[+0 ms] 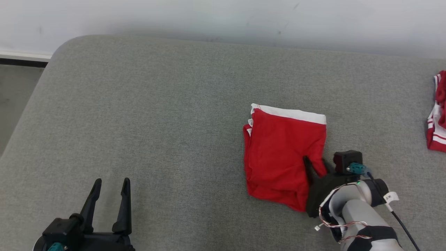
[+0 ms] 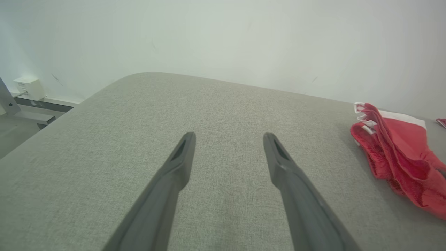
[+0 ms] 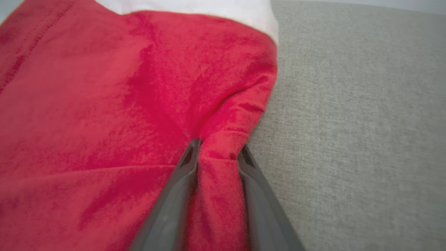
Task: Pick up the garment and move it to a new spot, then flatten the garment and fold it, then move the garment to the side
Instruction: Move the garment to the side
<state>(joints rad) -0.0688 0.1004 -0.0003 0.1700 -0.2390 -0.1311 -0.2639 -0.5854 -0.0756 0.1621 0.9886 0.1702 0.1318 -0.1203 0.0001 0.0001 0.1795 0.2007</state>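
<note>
Currently: red garment point(image 1: 282, 157) lies folded to a compact rectangle on the grey upholstered surface point(image 1: 156, 115), right of centre, with its white band point(image 1: 292, 113) toward the far edge.

Right gripper point(image 3: 219, 146) is at the garment's right-hand edge. Its jaws stand narrow, and a raised ridge of red cloth is pinched between them and touches both fingers. Judgement: the hold sits on the side edge, through the stacked layers, so the bundle can be dragged or lifted sideways without the fold opening. Fold step looks done; the move aside is the step in hand.

Left gripper point(image 1: 112, 180) is near the front edge, toward the left, well apart from the garment. Its jaws are spread wide with nothing between them. Likely parked out of the way.

Room: broad bare fabric to the left, up to the rounded far-left corner, with floor point(image 1: 14, 90) beyond it. The wall point(image 1: 209, 17) runs along the far edge. To the right, a second red-and-white garment point(image 1: 438, 115) lies near the frame edge, with a bare strip between the two. Risk: the layers may slide apart if only the top ply is caught.
</note>
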